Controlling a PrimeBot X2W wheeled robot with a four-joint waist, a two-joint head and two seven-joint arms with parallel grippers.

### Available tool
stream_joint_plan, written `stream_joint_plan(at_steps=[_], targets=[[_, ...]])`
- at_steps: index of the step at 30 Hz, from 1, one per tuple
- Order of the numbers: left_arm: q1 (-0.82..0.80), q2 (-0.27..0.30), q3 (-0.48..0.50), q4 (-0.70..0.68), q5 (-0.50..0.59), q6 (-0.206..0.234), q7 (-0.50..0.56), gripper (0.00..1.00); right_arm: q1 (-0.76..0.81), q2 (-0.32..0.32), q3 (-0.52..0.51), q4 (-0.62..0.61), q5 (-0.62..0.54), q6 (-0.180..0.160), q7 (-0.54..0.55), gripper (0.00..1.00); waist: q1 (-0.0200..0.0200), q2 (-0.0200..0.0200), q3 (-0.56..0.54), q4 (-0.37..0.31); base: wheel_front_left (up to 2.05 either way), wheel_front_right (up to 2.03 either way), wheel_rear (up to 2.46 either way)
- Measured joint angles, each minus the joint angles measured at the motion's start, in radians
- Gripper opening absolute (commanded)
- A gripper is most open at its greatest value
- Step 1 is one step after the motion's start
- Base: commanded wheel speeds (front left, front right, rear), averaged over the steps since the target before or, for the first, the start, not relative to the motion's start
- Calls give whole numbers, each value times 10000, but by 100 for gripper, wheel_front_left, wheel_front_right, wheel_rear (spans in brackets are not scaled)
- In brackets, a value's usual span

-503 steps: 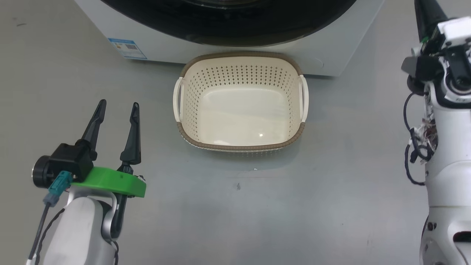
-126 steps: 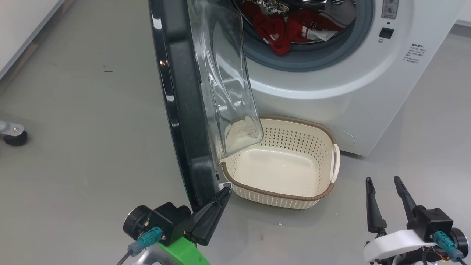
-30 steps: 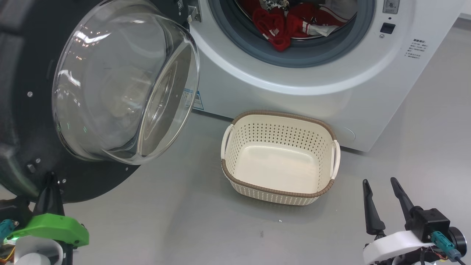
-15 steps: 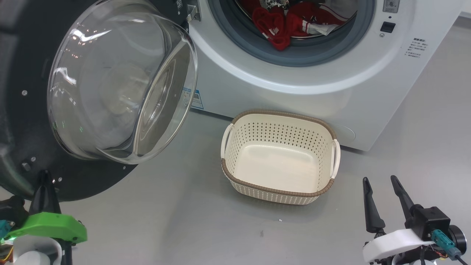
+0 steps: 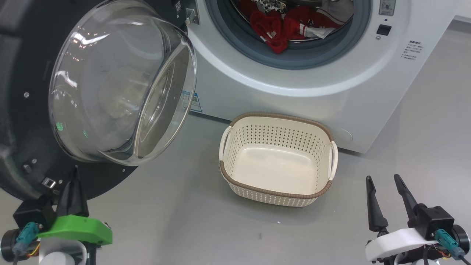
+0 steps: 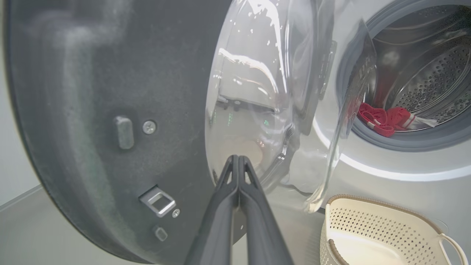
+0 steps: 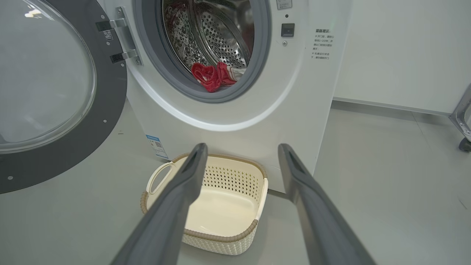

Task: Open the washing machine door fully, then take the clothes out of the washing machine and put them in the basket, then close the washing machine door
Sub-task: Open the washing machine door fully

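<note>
The round glossy black door (image 5: 22, 121), swung wide at the left of the white front-loading washing machine (image 5: 294, 99), turns its glass bowl rightward. Red jersey clothes (image 5: 274, 27) lie in the unblocked drum mouth, beyond the cream perforated plastic basket (image 5: 276, 115). Near the door's lower edge the left gripper (image 5: 74, 171) has its fingers pressed together; the right gripper (image 5: 382, 179), near right, is spread and empty.

Glossy glass door (image 5: 121, 84), perforated plastic basket (image 5: 276, 132), red cloth clothes (image 5: 272, 27).

The washing machine door (image 5: 110, 92) runs off the left edge of the head view. The clothes (image 5: 274, 27) are cut by the top edge. The blue label (image 5: 195, 102) is half hidden behind the door's glass, its print unreadable. The left wrist view crops the basket (image 6: 382, 235) at the bottom.
</note>
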Motion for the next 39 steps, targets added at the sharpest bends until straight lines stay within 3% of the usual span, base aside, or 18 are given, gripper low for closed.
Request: stream_joint_plan(at_steps=[15, 16, 17, 18, 19, 20, 39], targets=[[835, -265, -1628, -947, 721, -830, -2, 0, -17, 23, 96, -169, -151, -2, 0, 100, 0, 0, -130, -331, 0, 0, 0], [885, -299, -1691, -965, 750, -830, -2, 13, -31, 23, 115, -190, -151, -2, 0, 100, 0, 0, -141, -369, 0, 0, 0], [945, -316, -1732, -974, 761, -830, -2, 38, -45, 23, 146, -209, -151, -2, 0, 100, 0, 0, -151, -415, 0, 0, 0], [995, -324, -1764, -974, 763, -832, -2, 47, -55, 27, 163, -219, -151, -2, 0, 100, 0, 0, -160, -463, 0, 0, 0], [1024, -330, -1778, -993, 769, -830, -2, 92, -58, 29, 176, -232, -151, -2, 0, 100, 0, 0, -172, -512, 0, 0, 0], [1035, -343, -1778, -1009, 790, -830, -2, 100, -58, 27, 205, -244, -151, -2, 0, 100, 0, 0, -184, -563, 0, 0, 0], [1058, -470, -1703, -1335, 838, -811, 29, 100, -54, 54, 775, -453, -134, -15, 0, 100, 0, 0, -324, -1978, 0, 0, 0]])
